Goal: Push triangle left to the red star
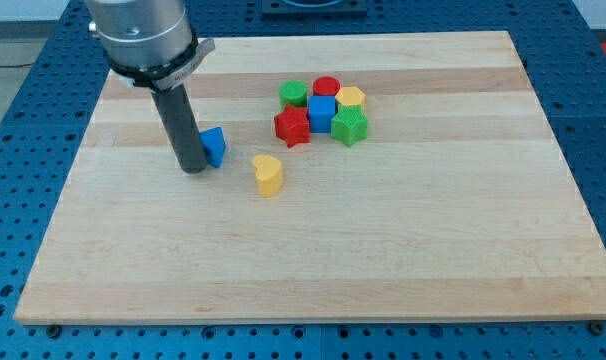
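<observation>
My tip (194, 170) rests on the worktop (383, 250), touching the view's left side of the blue triangle (215, 146). My end effector is a plain rod with nothing to spread or pinch. The red star (292, 127) sits well apart toward the view's right, in a cluster beside the blue cube (321, 113). A yellow heart (268, 174) lies between.

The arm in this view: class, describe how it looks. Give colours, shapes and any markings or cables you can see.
The arm enters from the view's top as a wide grey metallic cylinder with a flat flange at its base. Below that hangs a straight, dark, round rod, narrower than the cylinder, ending at my tip on the wooden board. No cables show, but a small marking shows near the cylinder's base.
</observation>
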